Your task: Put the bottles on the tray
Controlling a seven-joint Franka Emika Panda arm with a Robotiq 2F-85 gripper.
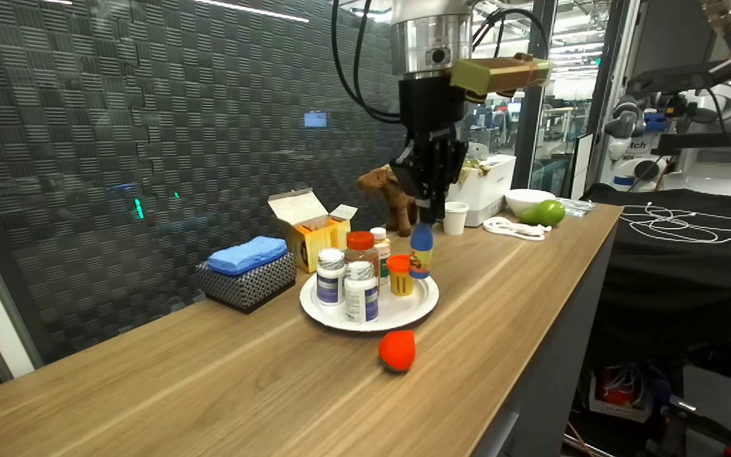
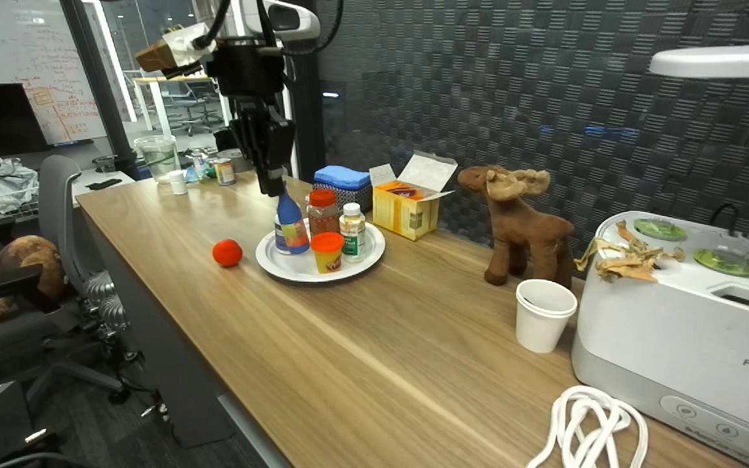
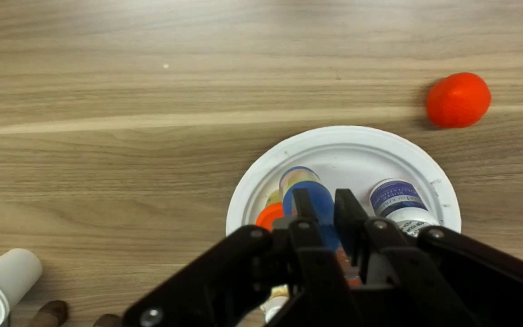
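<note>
Both fingers of the gripper, nearly together, clamp the top of the blue bottle in an exterior view, over the tray, where two white bottles stand; a green fruit shows only here. In an exterior view the bottle leans, base just beside the orange-lidded tub, and a whiteboard appears. Only the wrist view shows the gap between the fingers; whether the base touches the tray, I cannot tell.

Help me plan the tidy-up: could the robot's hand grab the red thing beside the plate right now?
Probably not yet: the hand seems to grip the blue bottle. With that set down, likely yes: the red thing lies apart from the plate, with nothing over it.
</note>
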